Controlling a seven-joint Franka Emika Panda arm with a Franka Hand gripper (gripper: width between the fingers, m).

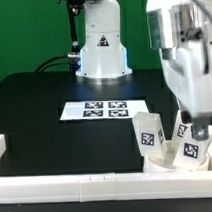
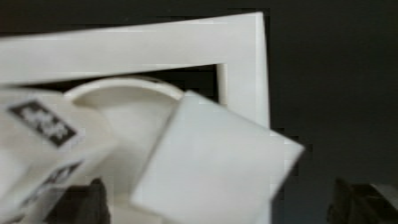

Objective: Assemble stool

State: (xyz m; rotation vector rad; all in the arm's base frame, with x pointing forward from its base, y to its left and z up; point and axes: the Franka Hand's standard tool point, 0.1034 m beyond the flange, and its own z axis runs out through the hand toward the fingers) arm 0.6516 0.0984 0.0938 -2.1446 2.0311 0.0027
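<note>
Hovering low over the stool seat (image 1: 181, 161) in the corner by the white rails (image 1: 57, 182), gripper (image 1: 194, 121) spreading, clasping nothing. Looking light, rigid, slick plastic; fingers near an upright leg (image 1: 147, 129) with flat tagged sides.

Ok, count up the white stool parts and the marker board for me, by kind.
Stool legs: 3, going by their tags, partly hidden by the arm
Seat: 1
Marker board: 1
Total: 5
</note>
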